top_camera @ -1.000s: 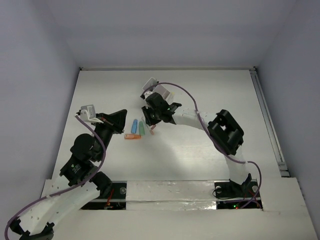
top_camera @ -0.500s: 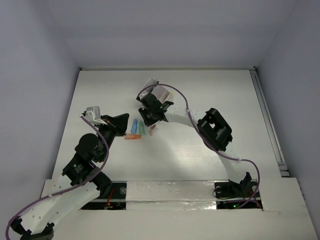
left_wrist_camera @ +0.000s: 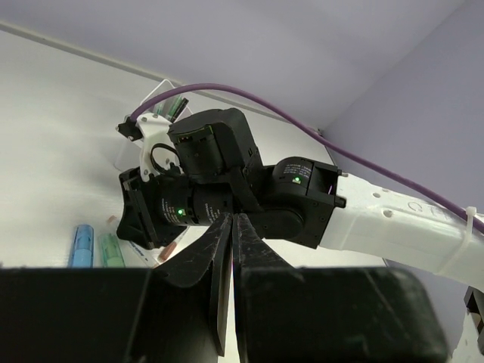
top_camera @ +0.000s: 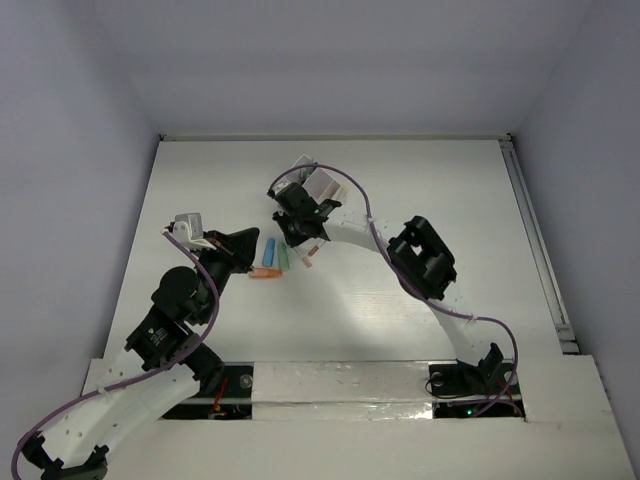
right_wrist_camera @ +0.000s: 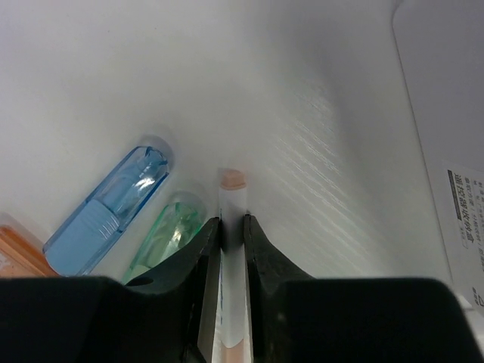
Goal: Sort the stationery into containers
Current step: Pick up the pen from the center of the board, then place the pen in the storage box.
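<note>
A white pen with pinkish ends lies on the table beside a green chunky piece, a blue one and an orange one. My right gripper is down on the table, its jaws pressed against both sides of the white pen. From above, the right gripper sits just right of the blue, green and orange pieces. The white container stands right behind the right wrist. My left gripper hangs shut and empty, left of the pieces, pointing at the right arm.
The right arm's purple cable loops over the container. In the left wrist view the container holds a green pen. A rail runs along the table's right edge.
The right wrist has shifted a little left and down over the pieces, and its jaws have narrowed onto the white pen. The left arm edged slightly down.
</note>
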You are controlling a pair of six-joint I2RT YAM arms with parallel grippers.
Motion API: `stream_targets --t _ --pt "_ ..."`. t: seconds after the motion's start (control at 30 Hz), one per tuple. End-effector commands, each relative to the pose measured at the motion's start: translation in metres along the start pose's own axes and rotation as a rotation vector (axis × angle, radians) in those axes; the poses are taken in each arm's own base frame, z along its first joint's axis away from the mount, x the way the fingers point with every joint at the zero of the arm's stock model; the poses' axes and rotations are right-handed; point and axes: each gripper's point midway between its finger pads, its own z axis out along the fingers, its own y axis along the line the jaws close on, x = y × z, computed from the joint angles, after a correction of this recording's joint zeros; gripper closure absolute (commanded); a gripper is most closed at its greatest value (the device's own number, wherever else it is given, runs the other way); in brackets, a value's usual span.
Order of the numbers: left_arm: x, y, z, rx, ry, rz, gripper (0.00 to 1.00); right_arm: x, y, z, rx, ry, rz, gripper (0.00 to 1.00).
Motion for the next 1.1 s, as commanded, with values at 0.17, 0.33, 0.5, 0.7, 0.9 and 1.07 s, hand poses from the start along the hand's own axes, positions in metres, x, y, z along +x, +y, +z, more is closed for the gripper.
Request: stream_targets --t 0.17,0.33,0.5,0.7,0.9,1.07 --pt "-0.005 -0.004 0.002 0.021 -0.031 -0.011 0.98 0.010 -0.001 0.004 0.070 0.011 -0.063 0.99" --pt "-0.007 -0.004 0.001 0.019 -0.036 -0.016 0.99 -0.037 0.016 -0.026 -0.006 -0.168 0.031 1.00" --pt "-0.007 -0.004 0.001 0.015 -0.035 -0.018 0.98 -0.088 0.024 -0.080 -0.060 -0.389 0.127 1.00" --pt "0.007 -0.005 0.006 0.032 0.003 -0.020 0.98 -0.147 -0.020 -0.159 0.030 -0.698 0.258 1.00" --pt "0.036 -0.022 0.017 0.137 0.084 -0.027 0.99 -0.157 -0.111 -0.189 0.167 -0.894 0.467 1.00" --pt "0.064 -0.021 0.025 0.159 0.147 -0.033 0.99 -0.159 -0.164 -0.188 0.242 -0.969 0.568 1.00"
